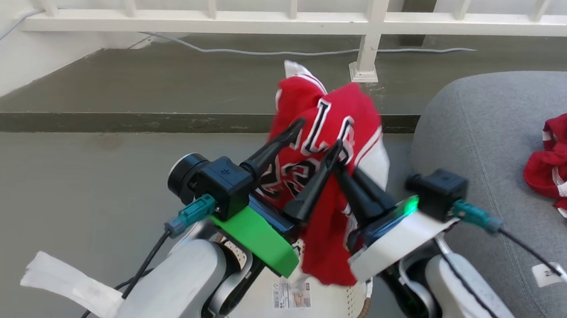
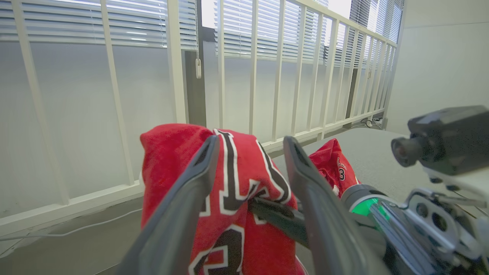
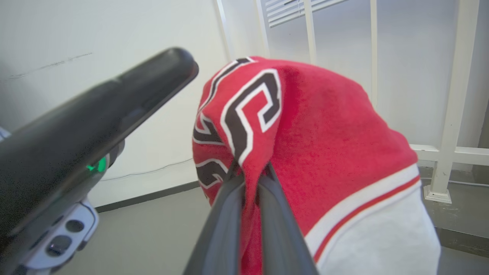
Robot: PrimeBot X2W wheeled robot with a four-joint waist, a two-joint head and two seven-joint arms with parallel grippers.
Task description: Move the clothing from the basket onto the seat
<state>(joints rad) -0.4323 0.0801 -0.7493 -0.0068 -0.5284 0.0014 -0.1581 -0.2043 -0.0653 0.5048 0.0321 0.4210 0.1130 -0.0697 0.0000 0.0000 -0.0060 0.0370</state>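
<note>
clothing [image 1: 317,101] hangs bunched over the basket [image 1: 348,303], pinched in my right hand [image 3: 250,172]. my left hand [image 2: 251,143] is spread apart, gripping nothing. the thin pinch may slip, or the dangling tail may snag the basket, before the seat [image 1: 489,143].

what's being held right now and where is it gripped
The right gripper is shut on a red jersey, pinching a fold of fabric beside its black-and-white lettering. The left gripper stands open, holding nothing.

White railing [image 1: 293,22], grey floor [image 1: 62,188] — bright blinds [image 2: 133,23]
</note>
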